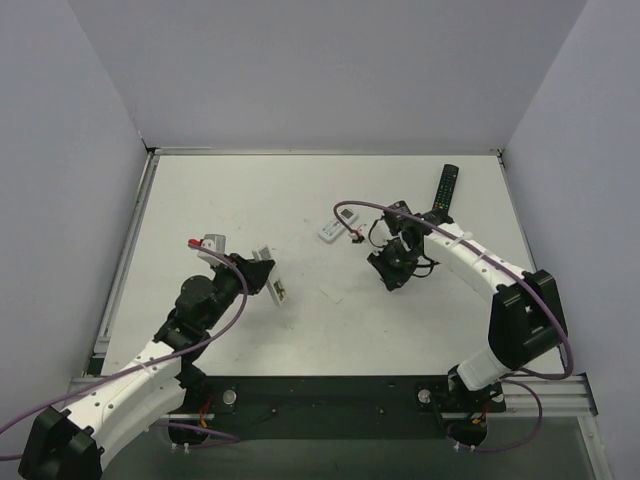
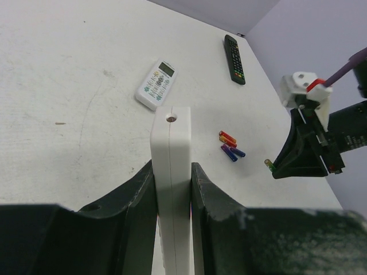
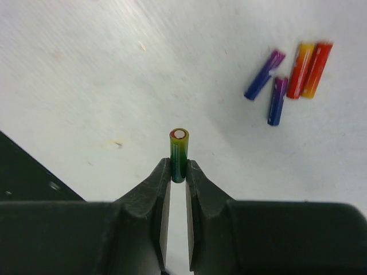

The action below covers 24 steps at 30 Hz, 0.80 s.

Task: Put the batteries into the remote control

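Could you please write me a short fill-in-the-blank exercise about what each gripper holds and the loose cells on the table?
1. The right gripper is shut on a ____ battery.
2. The left gripper holds the slim ____ remote control on edge.
3. On the table, next to the two red cells, lie ____ purple cells.
Missing words: green; white; two.

The left arm [image 1: 140, 380] reaches in from the near left corner of the table [image 1: 300, 190], its left gripper [image 2: 172, 169] clamped on both sides of the slim white remote control [image 2: 171, 137]. The right arm [image 1: 470, 255] bends in from the table's near right corner. Its right gripper [image 3: 178, 169] pinches one green battery [image 3: 179, 148] by its end over the table's middle.
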Available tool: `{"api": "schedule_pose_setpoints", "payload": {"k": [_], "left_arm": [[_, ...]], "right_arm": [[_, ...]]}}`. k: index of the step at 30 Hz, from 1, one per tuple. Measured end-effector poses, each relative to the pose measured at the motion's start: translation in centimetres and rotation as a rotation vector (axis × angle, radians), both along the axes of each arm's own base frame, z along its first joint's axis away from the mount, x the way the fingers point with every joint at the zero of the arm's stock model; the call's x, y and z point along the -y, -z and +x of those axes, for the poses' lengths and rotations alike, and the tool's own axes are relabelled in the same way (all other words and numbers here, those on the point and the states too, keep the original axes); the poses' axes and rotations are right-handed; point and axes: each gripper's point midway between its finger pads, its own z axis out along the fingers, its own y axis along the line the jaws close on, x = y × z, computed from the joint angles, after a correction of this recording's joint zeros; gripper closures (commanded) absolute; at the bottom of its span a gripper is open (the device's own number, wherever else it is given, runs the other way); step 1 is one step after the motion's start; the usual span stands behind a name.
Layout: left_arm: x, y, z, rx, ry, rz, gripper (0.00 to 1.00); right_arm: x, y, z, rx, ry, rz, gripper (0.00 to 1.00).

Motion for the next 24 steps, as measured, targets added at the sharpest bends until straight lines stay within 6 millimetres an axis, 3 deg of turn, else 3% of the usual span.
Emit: {"api": "schedule_pose_setpoints", "payload": {"k": [7,13,19,24], "left_arm": [[1.3,-0.8,0.5,-0.012,0.026,-0.131,1.0],[1.9,-1.7,1.3,-0.043,0.034,-0.277,1.0],[2.9,-2.0,1.7,-0.098,0.057,-0.399,1.0],[3.6,-1.9,2.1,-0.143,0.073,-0.472,1.0]], "right_arm": [[-8.9,-7.8,0.6,0.086,0.038,0.251,1.0],[-14.3,-12.4,-0.5,0.032,0.131,0.395,1.0],[-17.5,-14.7,-1.7,-0.034,0.193,0.44,1.0],[-19.0,-15.1,-2.0,-0.094,0.236,0.41,1.0]]}}
